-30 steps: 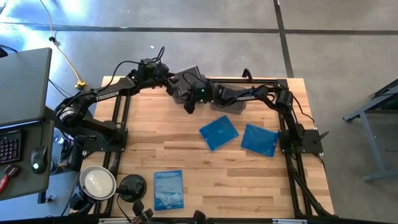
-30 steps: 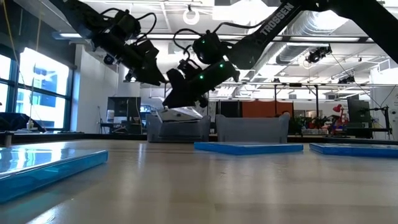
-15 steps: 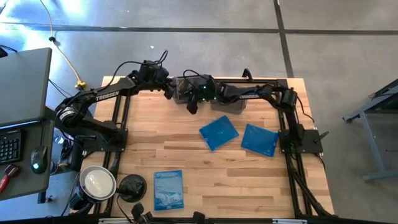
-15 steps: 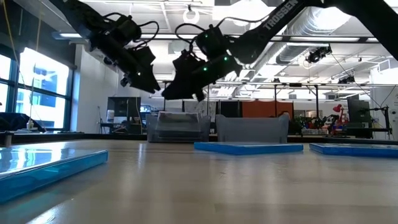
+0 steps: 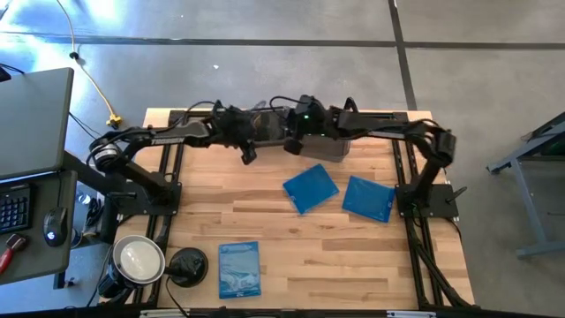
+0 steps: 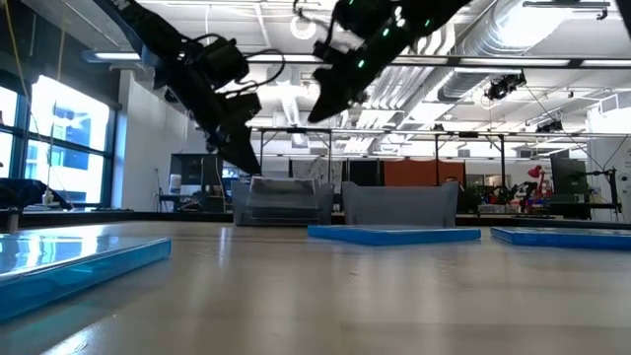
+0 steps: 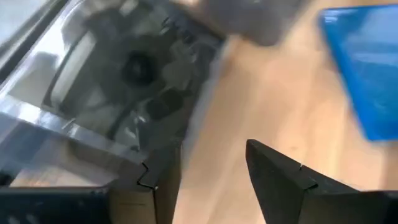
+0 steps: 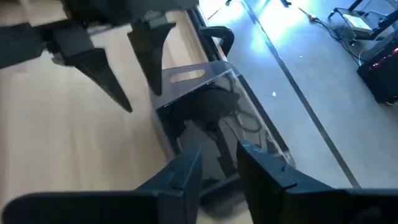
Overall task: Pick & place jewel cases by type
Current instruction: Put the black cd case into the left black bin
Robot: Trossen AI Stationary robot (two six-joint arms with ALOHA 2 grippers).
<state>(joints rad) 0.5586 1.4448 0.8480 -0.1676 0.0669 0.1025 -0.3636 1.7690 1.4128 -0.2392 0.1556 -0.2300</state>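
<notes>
Now both grippers hang over the far edge of the wooden bench (image 5: 291,238), above the smoky translucent tub (image 6: 284,201) holding black-and-clear jewel cases (image 7: 134,68). The left gripper (image 5: 246,155) stands open and empty; the right gripper (image 5: 293,144), fingers parted by a narrow gap, grips nothing. Three blue jewel cases lie nearer: two plain blue ones (image 5: 311,187) (image 5: 368,197) mid-bench, the paler printed one (image 5: 239,268) by the front edge. A second ago the right gripper held a clear case over the tub; it has since lifted away.
</notes>
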